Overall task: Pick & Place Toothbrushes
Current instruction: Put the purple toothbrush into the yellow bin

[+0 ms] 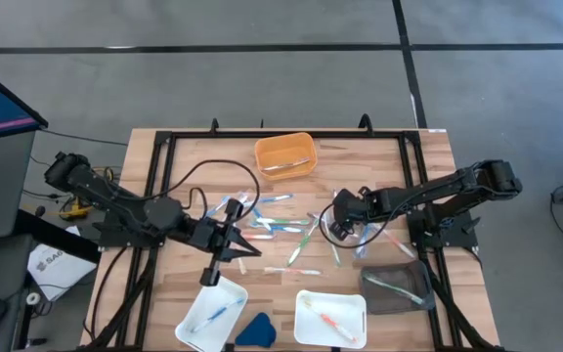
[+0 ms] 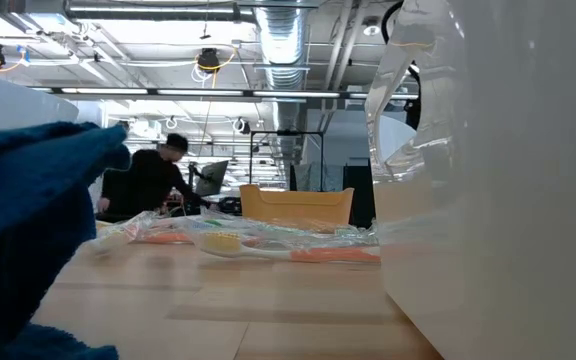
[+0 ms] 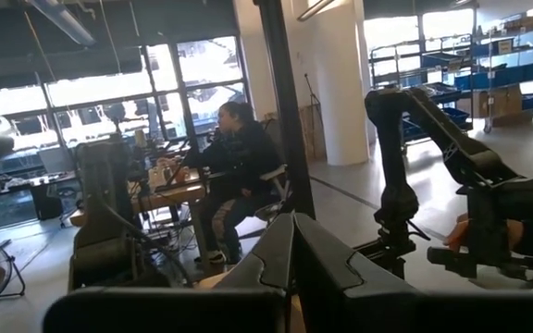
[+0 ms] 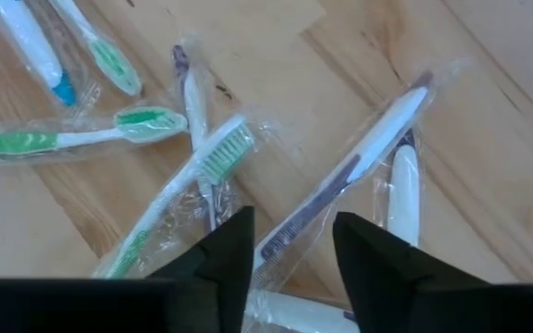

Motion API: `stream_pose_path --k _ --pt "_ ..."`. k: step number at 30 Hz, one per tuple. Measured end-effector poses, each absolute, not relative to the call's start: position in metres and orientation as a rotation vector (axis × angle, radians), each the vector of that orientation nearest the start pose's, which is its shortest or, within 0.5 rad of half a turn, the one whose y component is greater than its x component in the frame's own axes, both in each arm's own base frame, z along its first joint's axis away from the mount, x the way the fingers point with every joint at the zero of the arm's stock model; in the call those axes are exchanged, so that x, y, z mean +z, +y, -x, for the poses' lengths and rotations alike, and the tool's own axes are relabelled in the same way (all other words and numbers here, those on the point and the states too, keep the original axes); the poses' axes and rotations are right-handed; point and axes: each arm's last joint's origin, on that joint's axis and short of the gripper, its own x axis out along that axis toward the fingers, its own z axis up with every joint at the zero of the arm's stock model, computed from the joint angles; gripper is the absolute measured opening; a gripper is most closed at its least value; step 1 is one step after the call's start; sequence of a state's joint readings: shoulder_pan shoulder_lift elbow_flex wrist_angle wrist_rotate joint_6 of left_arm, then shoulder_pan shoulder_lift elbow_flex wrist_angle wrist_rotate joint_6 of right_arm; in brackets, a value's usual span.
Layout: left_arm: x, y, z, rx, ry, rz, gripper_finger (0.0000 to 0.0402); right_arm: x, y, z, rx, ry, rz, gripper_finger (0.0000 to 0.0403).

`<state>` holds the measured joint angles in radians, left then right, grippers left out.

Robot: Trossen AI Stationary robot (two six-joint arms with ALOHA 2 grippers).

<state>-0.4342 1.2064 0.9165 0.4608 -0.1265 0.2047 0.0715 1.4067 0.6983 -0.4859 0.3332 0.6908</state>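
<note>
Below right pincer (image 4: 292, 242), purple wrapped toothbrush (image 4: 354, 171) lying diagonal, fingers parted

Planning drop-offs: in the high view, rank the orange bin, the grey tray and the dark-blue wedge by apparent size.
1. Grey tray, largest.
2. Orange bin, slightly smaller; the margin is narrow.
3. Dark-blue wedge, clearly smallest, just inside the picture's edge.

Orange bin (image 1: 284, 154), two white trays (image 1: 210, 311), grey tray (image 1: 397, 289), blue wedge (image 1: 256, 330), wooden table (image 1: 184, 166).
</note>
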Motion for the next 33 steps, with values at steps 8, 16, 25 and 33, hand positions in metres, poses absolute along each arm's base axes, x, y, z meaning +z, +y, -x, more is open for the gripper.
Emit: stream_pose_path --k 8,16,25,33 --pt "0.3534 -0.1111 -0.2494 -0.288 -0.189 -0.154 0.0005 0.1589 0.0074 -0.2384 -0.632 1.030 -0.375 0.0176" --pt "0.3533 -0.1111 -0.2494 -0.288 -0.187 -0.154 0.0005 0.1573 0.0075 -0.2394 -0.634 1.031 -0.374 0.0164" --pt "0.3533 -0.1111 -0.2494 -0.288 -0.187 -0.154 0.0005 0.1578 0.0138 -0.2400 -0.634 1.010 -0.400 0.0138" --pt "0.3533 -0.1111 -0.2494 -0.288 -0.187 -0.154 0.0005 0.1580 0.0114 -0.2401 -0.654 1.000 -0.385 0.0130"
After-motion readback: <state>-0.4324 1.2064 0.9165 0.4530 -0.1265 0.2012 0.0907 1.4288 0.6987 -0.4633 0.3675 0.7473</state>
